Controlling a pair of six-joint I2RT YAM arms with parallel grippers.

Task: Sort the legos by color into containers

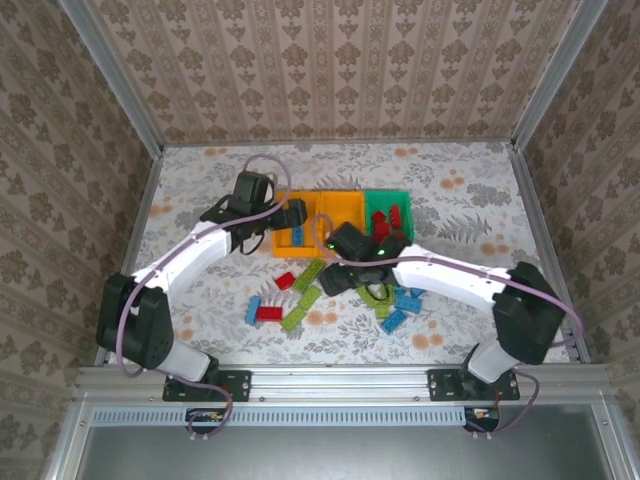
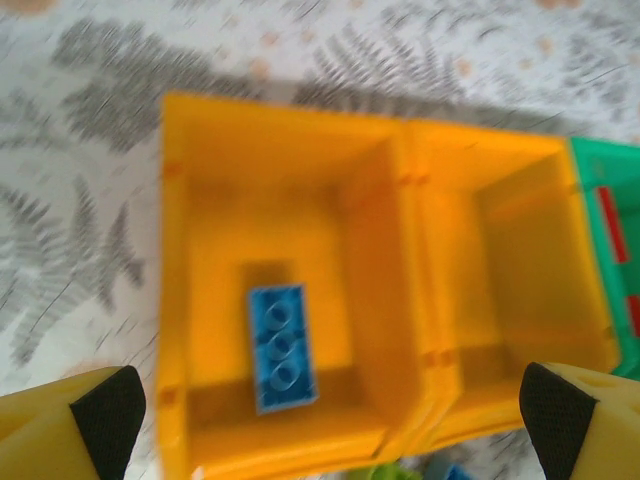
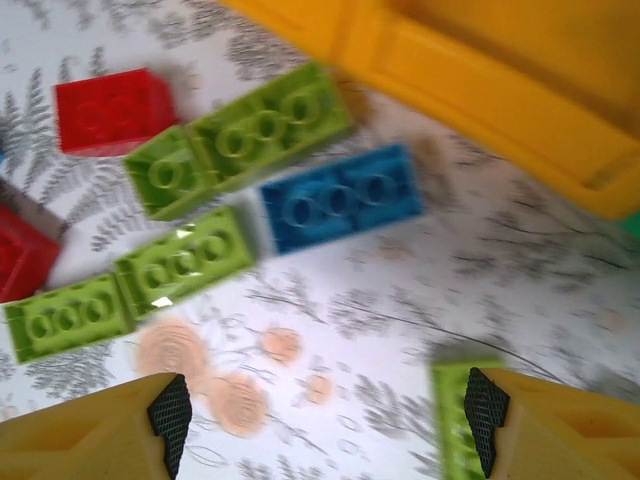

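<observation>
Fern-print tabletop point(image 1: 200, 180) is carrying the loose bricks in front of the orange bins point(image 3: 480, 90); the right gripper point(image 3: 328, 410) is hovering over them, jaws standing apart with nothing between, and the loose blue brick point(image 3: 340, 198) is lying just ahead of the fingertips, toward those bins. That brick's long axis is running nearly along the line the jaws close on, so a wrist turn is looking necessary to pinch its long sides. The left gripper point(image 2: 330, 408) is hanging spread and empty over the left orange bin point(image 2: 190, 300), where the binned blue brick point(image 2: 281, 347) is lying flat; the right arm is sitting nearer the pile.
</observation>
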